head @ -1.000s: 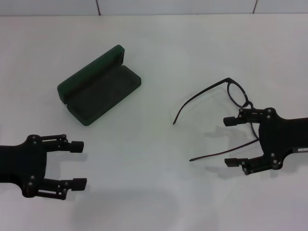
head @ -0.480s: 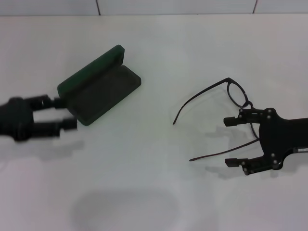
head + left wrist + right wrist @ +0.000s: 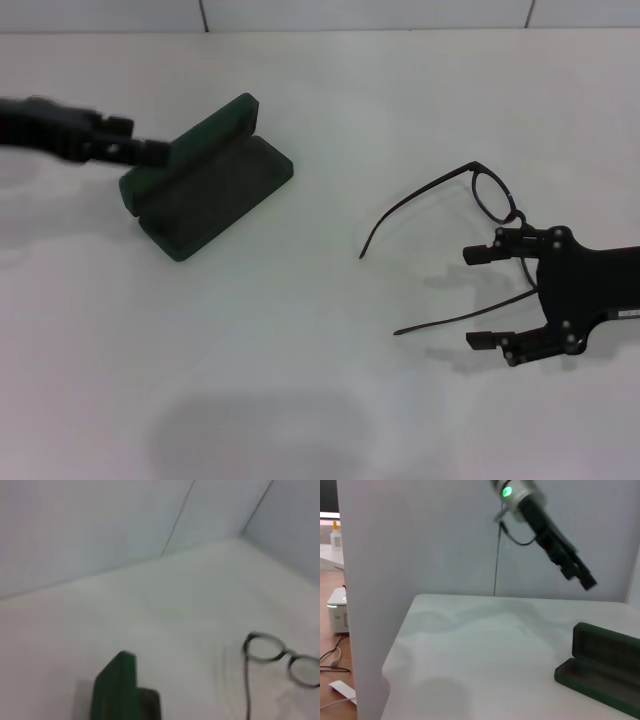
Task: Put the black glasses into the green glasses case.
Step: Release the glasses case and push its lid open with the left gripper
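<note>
The green glasses case [image 3: 212, 186] lies open at the table's left rear, lid [image 3: 205, 135] upright; it also shows in the left wrist view [image 3: 117, 690] and the right wrist view [image 3: 600, 667]. The black glasses [image 3: 497, 200] rest on the table at the right with their temple arms spread; the left wrist view shows them too [image 3: 280, 655]. My right gripper [image 3: 478, 297] is open above the glasses, and one temple arm [image 3: 450, 320] shows between its fingers. My left gripper [image 3: 135, 150] [image 3: 577, 575] hovers, blurred, at the left end of the case lid, raised above the case.
The white table [image 3: 300, 380] carries only the case and the glasses. A white wall panel [image 3: 420, 535] stands behind the table's far edge.
My left arm has swung from the table's front left up and back to the case lid's left end. The right gripper and the glasses have stayed put.
</note>
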You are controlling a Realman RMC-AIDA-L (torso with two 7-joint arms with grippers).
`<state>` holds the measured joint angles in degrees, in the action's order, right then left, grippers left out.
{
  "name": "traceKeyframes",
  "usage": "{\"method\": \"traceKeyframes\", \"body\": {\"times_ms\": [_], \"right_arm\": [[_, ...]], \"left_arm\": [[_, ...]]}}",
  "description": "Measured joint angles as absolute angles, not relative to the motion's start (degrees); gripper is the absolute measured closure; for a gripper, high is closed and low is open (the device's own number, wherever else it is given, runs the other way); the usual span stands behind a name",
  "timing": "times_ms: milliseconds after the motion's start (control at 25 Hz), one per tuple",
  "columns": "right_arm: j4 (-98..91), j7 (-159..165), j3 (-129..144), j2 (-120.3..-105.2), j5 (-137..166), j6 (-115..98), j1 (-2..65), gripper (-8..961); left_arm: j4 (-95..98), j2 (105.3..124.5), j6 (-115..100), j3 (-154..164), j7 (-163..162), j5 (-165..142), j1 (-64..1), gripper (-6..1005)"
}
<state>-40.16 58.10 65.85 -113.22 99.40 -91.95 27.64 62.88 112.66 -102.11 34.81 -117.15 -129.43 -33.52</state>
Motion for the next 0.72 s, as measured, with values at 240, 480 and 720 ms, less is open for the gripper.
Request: {"method": "traceKeyframes", "body": {"times_ms": [240,480,720], "right_arm": [[-40.8,59.3,66.0,-113.74,100.3,-91.7,28.4,103],[-41.6,60.3,66.0,-113.96,101.5,-91.4,28.4,102],[-41.7,60.3,66.0,-114.13,101.6,-91.2,28.3,102]], "left_arm": [[63.1,111.99,-97.0,41.1,-124.0,-143.1,-43.4,177],[58.6,111.78,-92.7,50.1,-127.2,-149.1,-50.1,185],[54.4,112.38,-87.6,54.5,-127.7,-152.4,-51.7,194]]}}
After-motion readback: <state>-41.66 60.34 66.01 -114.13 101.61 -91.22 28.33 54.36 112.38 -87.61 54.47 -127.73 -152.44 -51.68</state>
